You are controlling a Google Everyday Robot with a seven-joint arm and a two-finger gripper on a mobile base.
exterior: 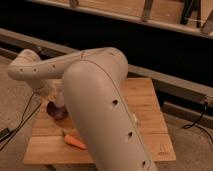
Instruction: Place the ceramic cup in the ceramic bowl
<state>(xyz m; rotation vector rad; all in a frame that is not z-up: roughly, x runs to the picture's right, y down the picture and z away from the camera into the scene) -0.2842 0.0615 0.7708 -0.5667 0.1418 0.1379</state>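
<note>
Robot arm blocks mid-table; gripper over ceramic bowl at left edge, finger state cannot tell. Carrot near front. Wooden table right side open.

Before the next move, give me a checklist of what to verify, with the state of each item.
1. Gripper over the ceramic bowl: ok, it hangs just above the bowl at the left of the table.
2. Ceramic cup in the gripper: cannot tell, nothing there can be told apart from the arm.
3. Bowl resting flat on the table: ok.
4. Bowl's inside free to take the cup: cannot tell, the gripper covers most of it.
5. Carrot out of the way: ok, it lies apart from the bowl, nearer the table's front edge.
</note>
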